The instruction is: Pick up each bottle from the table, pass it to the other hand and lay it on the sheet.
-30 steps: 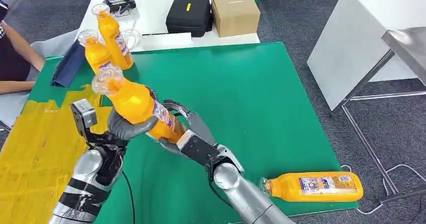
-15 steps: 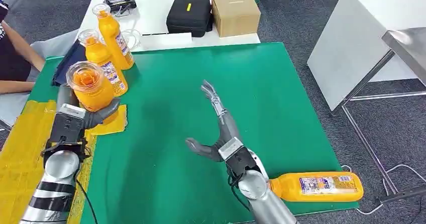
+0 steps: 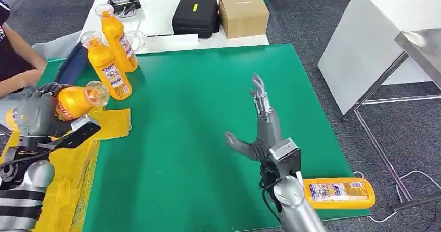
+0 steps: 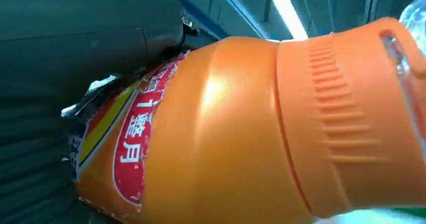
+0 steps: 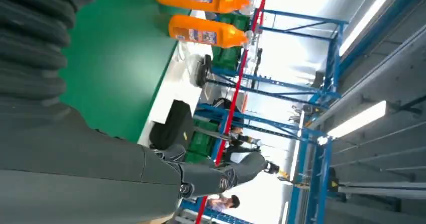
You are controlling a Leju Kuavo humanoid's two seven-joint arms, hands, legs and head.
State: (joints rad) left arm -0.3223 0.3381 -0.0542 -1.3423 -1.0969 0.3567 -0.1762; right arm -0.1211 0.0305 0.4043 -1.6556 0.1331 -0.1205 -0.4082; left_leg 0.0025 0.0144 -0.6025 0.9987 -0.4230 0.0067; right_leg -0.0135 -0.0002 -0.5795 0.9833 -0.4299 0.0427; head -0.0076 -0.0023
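A bottle (image 3: 78, 100) is gripped by the left hand (image 3: 32, 118), tipped nearly flat, long axis approx. left-right, cap to the right, held above the yellow sheet (image 3: 44, 175) at the near-left of the green worktop (image 3: 208, 112). Clearance to the sheet can't be judged; prob. only lowering is left. The right hand (image 3: 258, 133) is held spread, nothing in it, mid-worktop. A lying bottle (image 3: 338, 192) sits just beside the right arm at the near-right edge. Two upright bottles (image 3: 112, 50) stand far-left, beyond the sheet. A person's arm (image 3: 15, 81) rests at the left edge.
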